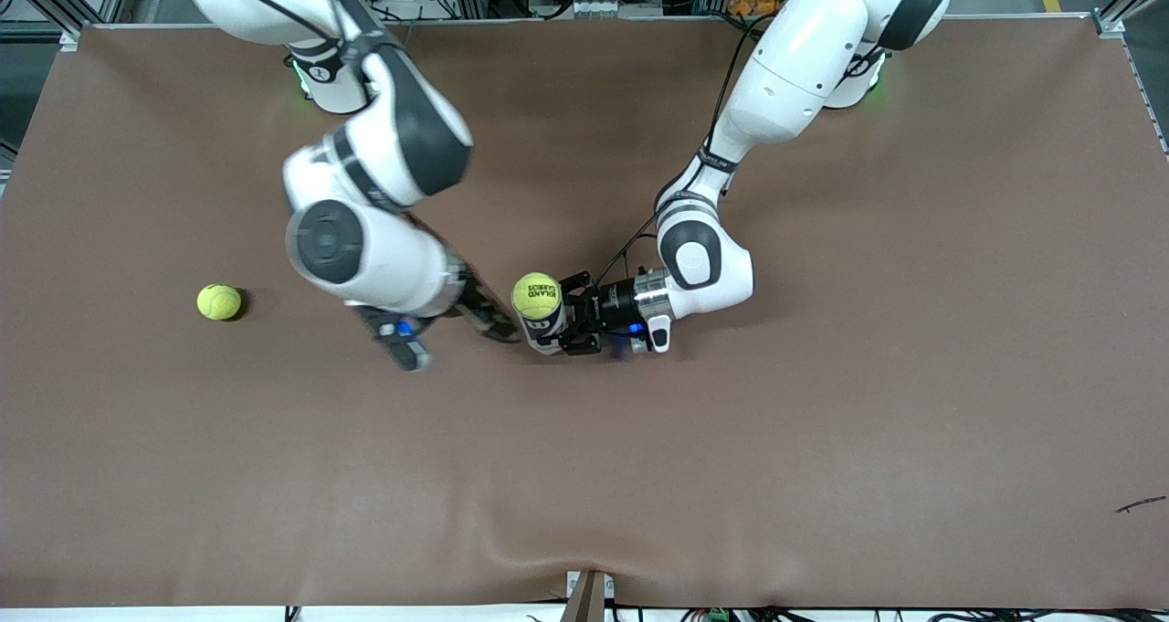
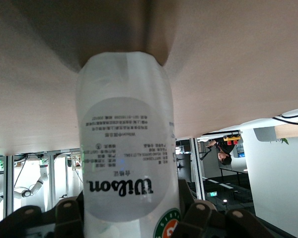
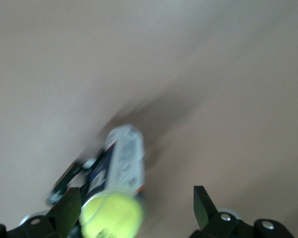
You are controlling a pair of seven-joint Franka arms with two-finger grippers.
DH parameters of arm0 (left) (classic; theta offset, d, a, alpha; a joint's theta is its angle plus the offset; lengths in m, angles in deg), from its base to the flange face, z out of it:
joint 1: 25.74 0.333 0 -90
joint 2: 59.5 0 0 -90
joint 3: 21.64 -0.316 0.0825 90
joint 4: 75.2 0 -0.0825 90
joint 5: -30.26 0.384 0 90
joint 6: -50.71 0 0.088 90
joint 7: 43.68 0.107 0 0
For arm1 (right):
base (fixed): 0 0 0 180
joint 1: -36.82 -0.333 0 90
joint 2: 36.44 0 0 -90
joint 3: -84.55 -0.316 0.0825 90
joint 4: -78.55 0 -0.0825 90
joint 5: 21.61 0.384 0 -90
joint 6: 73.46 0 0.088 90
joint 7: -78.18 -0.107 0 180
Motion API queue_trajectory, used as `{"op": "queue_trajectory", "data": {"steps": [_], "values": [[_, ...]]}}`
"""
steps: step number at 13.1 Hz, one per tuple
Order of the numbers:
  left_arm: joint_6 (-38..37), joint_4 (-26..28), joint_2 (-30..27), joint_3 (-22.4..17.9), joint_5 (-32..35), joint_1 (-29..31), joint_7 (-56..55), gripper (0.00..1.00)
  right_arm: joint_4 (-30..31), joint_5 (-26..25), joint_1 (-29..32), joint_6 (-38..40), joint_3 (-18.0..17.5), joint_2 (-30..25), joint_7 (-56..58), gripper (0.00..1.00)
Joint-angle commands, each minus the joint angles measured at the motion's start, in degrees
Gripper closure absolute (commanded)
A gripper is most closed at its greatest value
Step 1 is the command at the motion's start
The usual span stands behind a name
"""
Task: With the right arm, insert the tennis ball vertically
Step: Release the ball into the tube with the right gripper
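A yellow-green tennis ball (image 1: 536,295) (image 3: 111,215) sits in the open top of an upright clear Wilson can (image 1: 551,332) (image 2: 124,163) (image 3: 123,153). My left gripper (image 1: 568,316) (image 2: 131,218) is shut on the can's side, with its fingers (image 2: 67,214) pressed against the wall. The right arm reaches over from its end of the table. Its right gripper (image 1: 500,328) (image 3: 135,206) hangs open just above the can's mouth, its fingertips (image 3: 203,201) standing wide apart and off the ball. The ball shows close to one finger.
A second tennis ball (image 1: 219,301) lies loose on the brown table (image 1: 822,421) toward the right arm's end. A small dark scrap (image 1: 1140,505) lies near the table's edge at the left arm's end.
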Motion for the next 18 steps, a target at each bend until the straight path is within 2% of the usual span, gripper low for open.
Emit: {"op": "queue_trajectory", "data": {"steps": [1,3,5,8,12,15,18], "values": [[0.70,-0.78,1.22,-0.15,-0.28,-0.44,1.62,0.33,1.27,-6.06,5.71,3.57,-0.80,-1.87,4.77,0.00],[0.70,-0.78,1.22,-0.15,-0.28,-0.35,1.98,0.32,1.71,-8.02,11.16,5.15,-0.88,-1.78,13.16,0.00],[0.70,-0.78,1.22,-0.15,-0.28,-0.35,1.98,0.29,4.95,-8.46,17.65,5.16,-0.80,-1.69,28.35,0.00],[0.70,-0.78,1.22,-0.15,-0.28,-0.35,1.98,0.23,10.82,-11.79,25.57,2.97,-0.80,-1.25,42.97,0.00],[0.70,-0.78,1.66,-0.15,-0.37,-0.70,1.98,0.22,23.84,-12.59,33.84,-7.31,-0.80,-1.78,55.81,0.00],[0.70,-0.78,1.66,-0.15,-0.37,-0.79,1.98,0.22,28.25,-13.56,39.47,-10.14,-0.80,-1.69,63.91,0.00],[0.70,-0.78,1.66,-0.15,-0.37,-0.79,1.98,0.22,32.98,-13.47,41.77,-13.55,-0.88,-1.52,66.74,0.00]]}}
